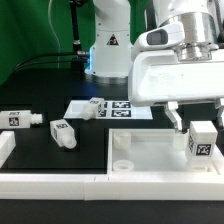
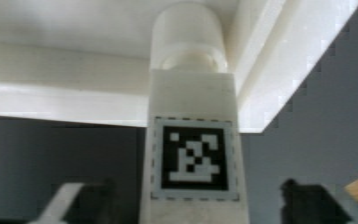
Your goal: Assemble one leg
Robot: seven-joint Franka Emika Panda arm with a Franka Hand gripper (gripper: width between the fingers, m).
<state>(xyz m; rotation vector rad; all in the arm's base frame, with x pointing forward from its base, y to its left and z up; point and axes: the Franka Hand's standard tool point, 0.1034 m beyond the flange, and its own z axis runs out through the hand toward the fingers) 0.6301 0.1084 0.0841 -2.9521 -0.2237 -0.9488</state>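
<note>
A: The gripper (image 1: 199,118), is it holding anything?

B: No, it is open. It hangs at about three o'clock in the exterior view, straddling the leg (image 1: 202,140). In the wrist view its dark fingers (image 2: 78,203) stand clear of the leg on both sides, touching nothing

A: And the leg itself?

B: Upright, at about four o'clock in the exterior view, with a marker tag facing the camera. Its lower end rests on the flat white panel (image 1: 150,152), near the panel's corner. Whether the peg sits in a socket I cannot tell

A: What else is on the desk (image 1: 40,150)?

B: A second leg (image 1: 20,118) lies on its side at nine o'clock. A third leg (image 1: 63,131) is just beside it toward the centre, also lying down. The marker board (image 1: 115,108) lies flat close to the centre, with a fourth leg (image 1: 94,107) at its nine o'clock edge. All three are well apart from the gripper
</note>
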